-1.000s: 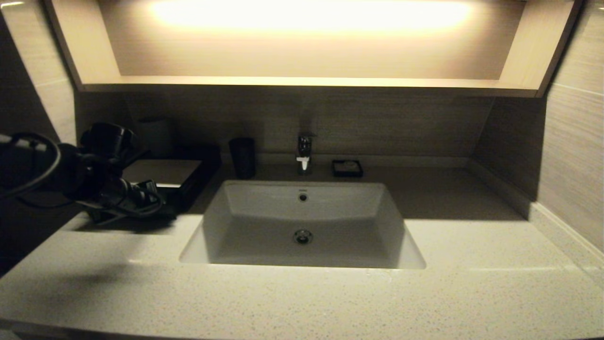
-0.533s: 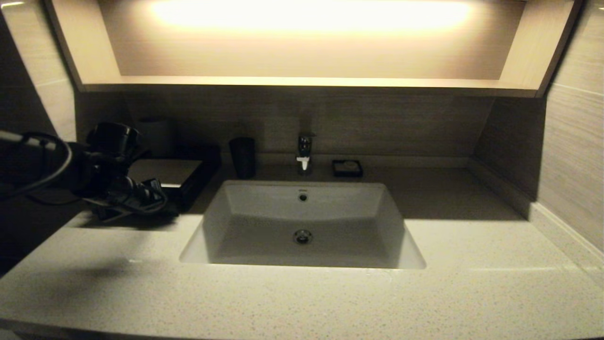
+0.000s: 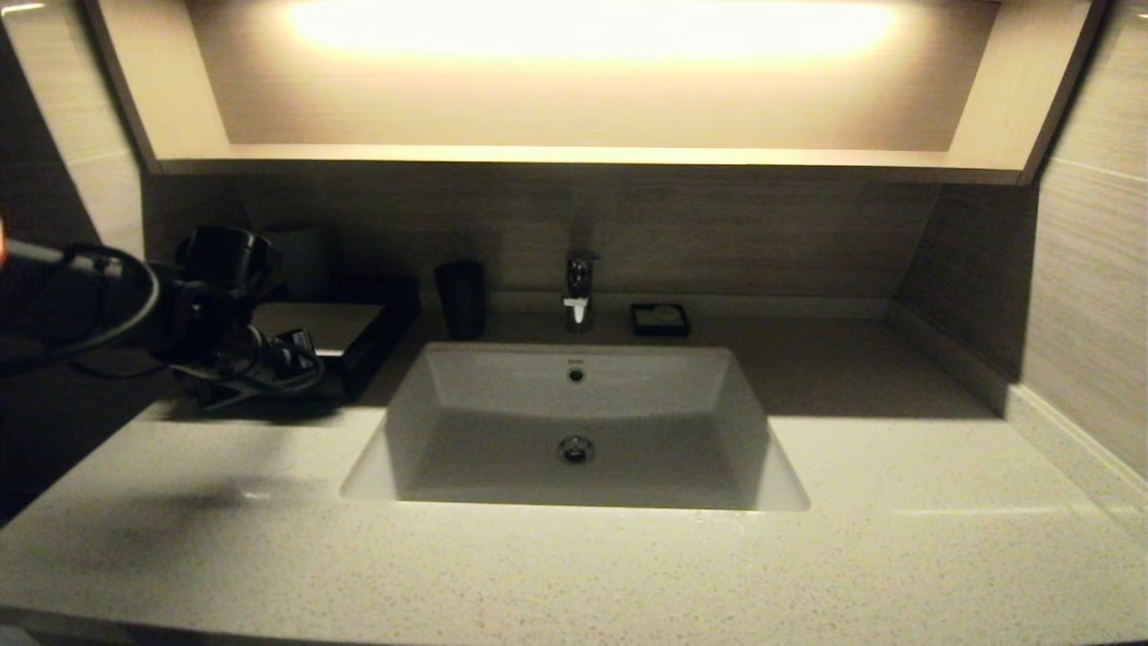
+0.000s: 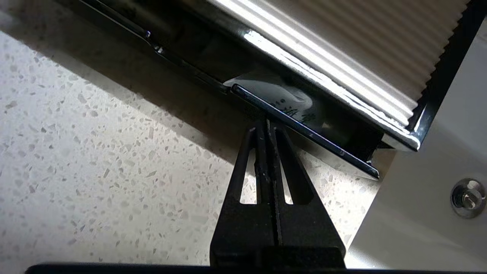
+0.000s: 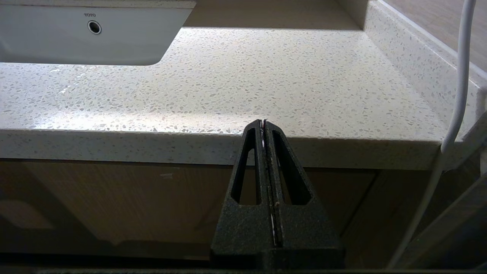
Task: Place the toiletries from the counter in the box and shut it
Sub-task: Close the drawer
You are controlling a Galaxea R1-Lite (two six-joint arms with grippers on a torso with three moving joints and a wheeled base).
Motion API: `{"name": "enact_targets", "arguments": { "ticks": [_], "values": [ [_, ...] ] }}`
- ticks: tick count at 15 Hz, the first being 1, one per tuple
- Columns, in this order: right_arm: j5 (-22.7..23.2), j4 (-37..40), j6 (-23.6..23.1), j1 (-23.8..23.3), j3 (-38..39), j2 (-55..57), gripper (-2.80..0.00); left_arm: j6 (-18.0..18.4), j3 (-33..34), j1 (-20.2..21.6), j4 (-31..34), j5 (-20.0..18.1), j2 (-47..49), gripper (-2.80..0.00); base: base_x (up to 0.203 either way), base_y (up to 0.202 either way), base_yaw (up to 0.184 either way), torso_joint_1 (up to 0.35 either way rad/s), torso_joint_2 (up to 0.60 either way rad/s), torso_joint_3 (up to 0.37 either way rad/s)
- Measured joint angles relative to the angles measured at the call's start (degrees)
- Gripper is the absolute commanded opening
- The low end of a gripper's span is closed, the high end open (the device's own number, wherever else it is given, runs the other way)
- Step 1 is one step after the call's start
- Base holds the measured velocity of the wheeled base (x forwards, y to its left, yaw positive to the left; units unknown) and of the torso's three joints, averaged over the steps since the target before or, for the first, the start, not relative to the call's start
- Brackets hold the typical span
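Note:
The black box (image 3: 368, 334) with its pale top panel (image 3: 309, 325) stands at the back left of the counter (image 3: 574, 574), left of the sink (image 3: 574, 422). My left gripper (image 3: 300, 370) is shut and empty. In the left wrist view its tips (image 4: 266, 123) press on the front lip of the pull-out tray (image 4: 304, 129), which stands a little way out under the ribbed panel (image 4: 342, 42). One white packet with green print (image 4: 283, 99) lies in the tray, partly hidden. My right gripper (image 5: 263, 122) is shut and empty, in front of the counter's front edge (image 5: 152, 144).
A black cup (image 3: 461, 299), the faucet (image 3: 578, 287) and a small black soap dish (image 3: 660, 319) stand along the back wall. A lit shelf (image 3: 574, 157) hangs above. A white cable (image 5: 456, 95) runs beside my right gripper.
My left arm has moved right and forward towards the box, with its gripper staying low at the tray's front. The right arm has not moved.

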Motion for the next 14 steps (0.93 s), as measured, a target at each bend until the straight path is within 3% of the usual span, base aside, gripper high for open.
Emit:
{"name": "enact_targets", "arguments": {
  "ticks": [14],
  "values": [
    [0.0,0.0,0.0,0.0,0.0,0.0,-2.8,-0.2,-2.9,0.0,-0.1,0.0,2.2,-2.8,0.0,0.0,0.0,0.0,0.0,0.0]
  ]
}}
